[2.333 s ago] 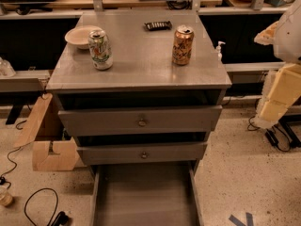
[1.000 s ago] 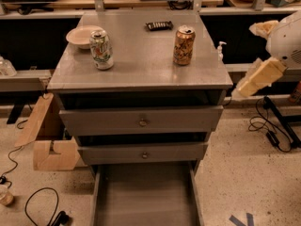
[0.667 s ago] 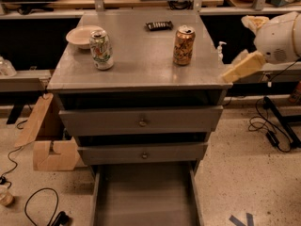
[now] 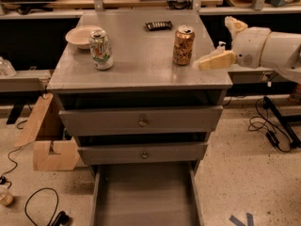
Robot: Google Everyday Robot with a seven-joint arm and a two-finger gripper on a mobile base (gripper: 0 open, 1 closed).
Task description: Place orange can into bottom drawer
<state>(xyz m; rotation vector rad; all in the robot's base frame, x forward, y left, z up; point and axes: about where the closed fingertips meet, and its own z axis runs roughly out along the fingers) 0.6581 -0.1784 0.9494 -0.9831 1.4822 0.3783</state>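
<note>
The orange can [image 4: 183, 45] stands upright on the grey cabinet top [image 4: 141, 65], right of centre. The bottom drawer [image 4: 146, 197] is pulled out at the foot of the cabinet, and the part of its flat grey floor that shows is bare. My gripper [image 4: 214, 42] comes in from the right at cabinet-top height, just right of the orange can and apart from it. Its beige fingers [image 4: 214, 60] are spread open and hold nothing. The lower finger points at the can's base.
A white-green can [image 4: 101, 49] and a white bowl [image 4: 80, 36] sit at the top's left. A dark snack bar [image 4: 158, 25] lies at the back. The two upper drawers [image 4: 141, 121] are shut. A cardboard box [image 4: 47, 135] and cables [image 4: 268, 126] are on the floor.
My arm has swung in from the far right and higher up. It has moved left and down until the gripper is close beside the orange can. The cans have not moved.
</note>
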